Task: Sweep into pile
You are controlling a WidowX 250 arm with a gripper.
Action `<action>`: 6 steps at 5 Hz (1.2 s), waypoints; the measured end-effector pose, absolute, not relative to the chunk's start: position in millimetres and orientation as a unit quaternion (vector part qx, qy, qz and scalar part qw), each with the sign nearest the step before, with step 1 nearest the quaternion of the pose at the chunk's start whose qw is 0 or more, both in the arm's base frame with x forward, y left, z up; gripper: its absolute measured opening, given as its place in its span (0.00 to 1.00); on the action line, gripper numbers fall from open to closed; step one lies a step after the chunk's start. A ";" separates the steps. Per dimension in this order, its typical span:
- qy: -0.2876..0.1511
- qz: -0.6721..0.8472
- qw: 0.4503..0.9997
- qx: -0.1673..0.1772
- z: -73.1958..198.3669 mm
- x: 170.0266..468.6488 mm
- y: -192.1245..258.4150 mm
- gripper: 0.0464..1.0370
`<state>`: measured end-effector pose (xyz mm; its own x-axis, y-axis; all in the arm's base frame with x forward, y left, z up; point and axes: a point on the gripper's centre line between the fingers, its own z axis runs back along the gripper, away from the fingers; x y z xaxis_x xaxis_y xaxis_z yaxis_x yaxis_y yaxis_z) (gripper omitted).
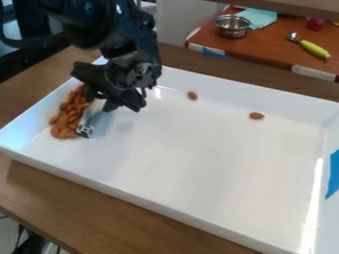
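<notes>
Jaws clamp a pale tool (pixel 93 114), which stands between the almond pile (pixel 68 115) and two stray almonds (pixel 256 115) inside the tray (pixel 198 163)

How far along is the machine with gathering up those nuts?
Mostly done, it seems: a heap of nuts lies at the left end of the tray. In hand: the gripper holds a pale tool beside the heap. Left: two strays toward the far side, one nut mid-tray and another farther right.
</notes>
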<state>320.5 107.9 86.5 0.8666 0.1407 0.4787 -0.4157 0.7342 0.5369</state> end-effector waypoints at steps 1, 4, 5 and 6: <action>-0.212 0.195 0.921 0.262 90.2 316.0 101.1 0.29; -0.264 0.255 0.928 0.060 120.6 333.5 19.5 0.29; -0.273 0.223 0.935 0.036 125.7 332.9 -17.9 0.29; -0.266 0.218 0.939 0.031 124.7 327.7 -37.4 0.29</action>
<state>327.7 -37.4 124.7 0.7641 0.3920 0.5123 -0.4247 0.9035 -0.0579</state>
